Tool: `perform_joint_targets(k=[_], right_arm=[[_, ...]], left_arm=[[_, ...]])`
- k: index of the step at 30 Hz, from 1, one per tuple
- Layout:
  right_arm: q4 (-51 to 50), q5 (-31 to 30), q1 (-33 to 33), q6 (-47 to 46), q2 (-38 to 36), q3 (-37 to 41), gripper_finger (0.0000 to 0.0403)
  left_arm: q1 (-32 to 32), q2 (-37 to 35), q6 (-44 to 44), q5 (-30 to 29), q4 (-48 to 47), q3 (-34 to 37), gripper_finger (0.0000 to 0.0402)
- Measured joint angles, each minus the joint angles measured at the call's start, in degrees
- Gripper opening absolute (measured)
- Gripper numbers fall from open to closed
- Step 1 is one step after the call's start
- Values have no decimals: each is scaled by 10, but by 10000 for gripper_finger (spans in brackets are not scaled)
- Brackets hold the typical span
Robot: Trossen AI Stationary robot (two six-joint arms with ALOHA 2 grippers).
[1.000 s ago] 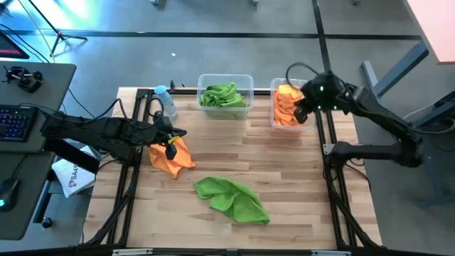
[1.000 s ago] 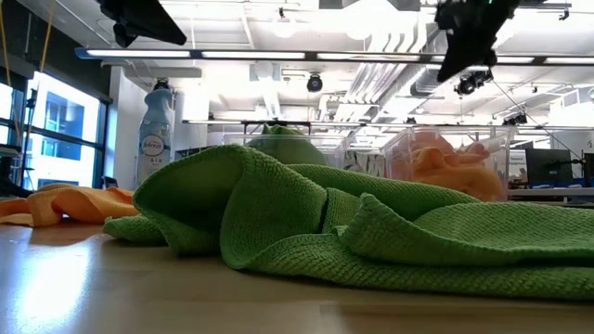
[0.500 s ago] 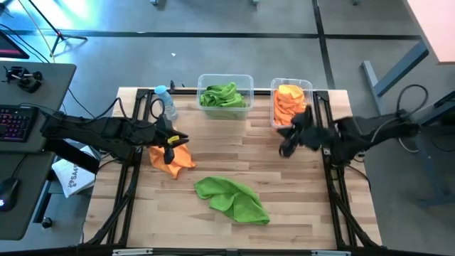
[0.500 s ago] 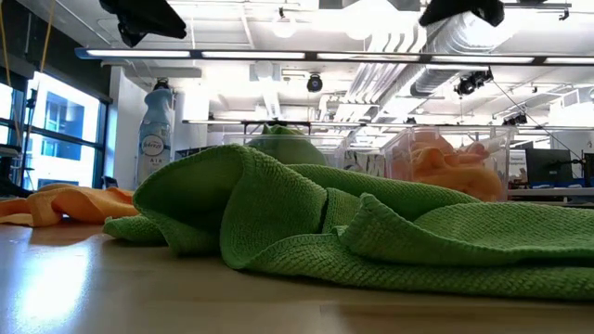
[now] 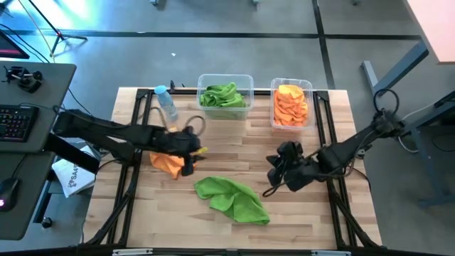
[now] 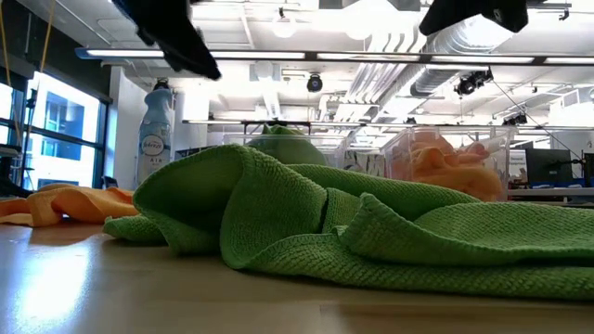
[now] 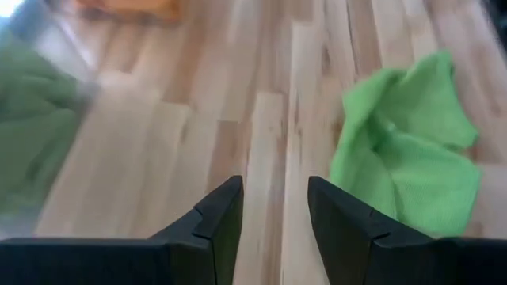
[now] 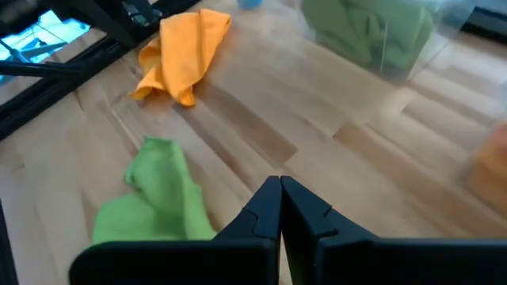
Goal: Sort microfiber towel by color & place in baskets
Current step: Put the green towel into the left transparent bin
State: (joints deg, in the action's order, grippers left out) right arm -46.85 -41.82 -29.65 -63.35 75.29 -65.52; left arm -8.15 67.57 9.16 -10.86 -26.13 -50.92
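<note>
Reading labels: partial black lettering "SAF…" is seen on a white sheet (image 5: 73,178) beside the table's left edge; the rest is cut off.
Spray bottle (image 6: 154,132): a blue and white label is carried, its writing too small to be read; in the high view the bottle stands at the table's rear left corner.
Left gripper (image 5: 193,153): fingers (image 7: 214,222) are spread with a clear gap and nothing is held; it is placed over the right edge of the orange towel.
Right gripper (image 5: 272,173): fingers (image 8: 265,207) are pressed together and nothing is pinched; it is held over bare wood right of the green towel.
Orange towel (image 5: 169,163): it lies crumpled at the table's left middle, partly covered by the left gripper in the high view.
Green towel (image 5: 233,198): it lies bunched at front centre, apart from both grippers.
Wider basket (image 5: 247,80): it stands at rear centre, with green cloth inside.
Narrower basket (image 5: 273,117): it stands at rear right, with orange cloth inside.
Table (image 5: 284,220): pale wood planks are seen.
Change, left: a second ago the left fingers were closed over the orange towel; now they are parted, and the gripper has been shifted right toward the centre.
Change, right: a second ago the right gripper was over the narrower basket; it has since been drawn back and lowered toward the table's middle, still closed.
Change, towels: both loose towels remain where they were.
</note>
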Motion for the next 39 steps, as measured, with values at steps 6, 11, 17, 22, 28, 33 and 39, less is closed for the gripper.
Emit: perform_joint_targets(k=[6,11,17,22,28,33,39], right_arm=[[4,0,-11,-39,15,0,0],[18,-8,-11,-38,15,0,0],[19,-21,-11,-38,15,0,0],[22,-26,-10,-37,15,0,0],[23,-26,-10,-38,15,0,0],[22,-26,-10,-37,15,0,0],[20,-26,-10,-34,15,0,0]], left_arm=[[7,123,-50,77,-1,-43,132],[5,202,-78,128,-1,-74,129],[0,280,-96,176,0,-95,129],[-3,330,-94,190,8,-102,129],[-5,367,-94,182,5,-104,118],[-8,355,-94,182,-15,-104,26],[-6,261,-88,166,-64,-104,3]])
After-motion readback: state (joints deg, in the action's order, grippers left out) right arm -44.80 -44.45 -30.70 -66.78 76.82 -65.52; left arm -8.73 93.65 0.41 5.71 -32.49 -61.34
